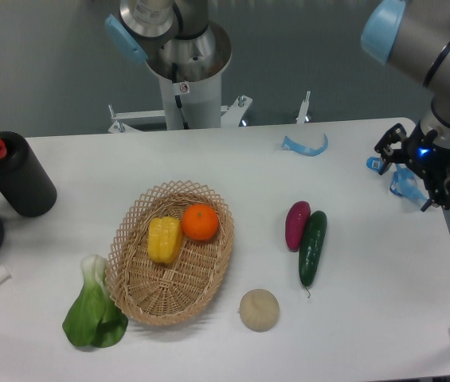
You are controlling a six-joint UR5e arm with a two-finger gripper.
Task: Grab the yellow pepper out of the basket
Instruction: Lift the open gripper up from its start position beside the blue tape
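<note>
You had the pepper (164, 239) lying in the basket (209, 278), in its upper half, touching the orange (201, 222) on the orange's left. Left of the basket lay the bok choy (94, 312); right of it a beige ball (259, 309), then an eggplant (297, 225) and cucumber (313, 247) side by side. Your gripper (420, 177) hung far right of the basket, holding nothing; I couldn't tell how wide its jaws stood.

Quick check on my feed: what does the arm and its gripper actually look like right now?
The arm is grey metal tubing with light-blue plastic joint caps. Its base column is silver-grey with a small label and another blue cap. The gripper is black, with dark fingers and a glowing blue light on its body.
</note>
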